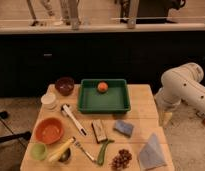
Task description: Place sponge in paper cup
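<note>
The sponge [124,128], a small blue-grey block, lies on the wooden table [141,105] right of centre, below the green tray. The paper cup [49,100], short and whitish, stands at the table's left side, below the dark maroon bowl [64,85]. My white arm [183,89] hangs at the right, beside the table's right edge. The gripper itself is in view, open at the end of the arm, above table height.
A green tray [104,96] holds an orange fruit [102,86]. An orange bowl [48,130], light green cup [38,150], banana [60,150], white-handled utensil [73,119], brown bar [99,131], green pepper [103,151], grapes [121,160] and pale folded cloth [152,151] fill the front.
</note>
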`<state>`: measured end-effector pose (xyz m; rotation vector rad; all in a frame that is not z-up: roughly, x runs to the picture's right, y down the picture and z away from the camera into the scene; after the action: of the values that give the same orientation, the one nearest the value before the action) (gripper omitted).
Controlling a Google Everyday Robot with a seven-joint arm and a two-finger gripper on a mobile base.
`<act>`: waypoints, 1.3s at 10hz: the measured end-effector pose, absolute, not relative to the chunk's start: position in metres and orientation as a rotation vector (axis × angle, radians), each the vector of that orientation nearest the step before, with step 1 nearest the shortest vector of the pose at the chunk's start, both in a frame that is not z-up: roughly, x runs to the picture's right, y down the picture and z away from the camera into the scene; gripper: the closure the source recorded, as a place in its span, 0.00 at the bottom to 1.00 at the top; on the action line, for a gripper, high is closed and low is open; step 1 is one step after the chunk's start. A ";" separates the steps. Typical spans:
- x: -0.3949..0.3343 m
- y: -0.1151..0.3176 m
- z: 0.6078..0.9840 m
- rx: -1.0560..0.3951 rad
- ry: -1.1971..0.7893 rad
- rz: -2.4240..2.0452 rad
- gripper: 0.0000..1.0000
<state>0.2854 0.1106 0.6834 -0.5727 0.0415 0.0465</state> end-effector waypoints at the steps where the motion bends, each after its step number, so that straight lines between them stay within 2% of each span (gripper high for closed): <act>1: 0.285 0.111 0.683 -0.573 0.041 0.046 0.20; 9: 0.285 0.111 0.684 -0.570 0.046 0.051 0.20; 13: 0.275 0.112 0.686 -0.534 0.100 0.266 0.20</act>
<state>0.2753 0.1116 0.6864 -0.5336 0.1003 0.2657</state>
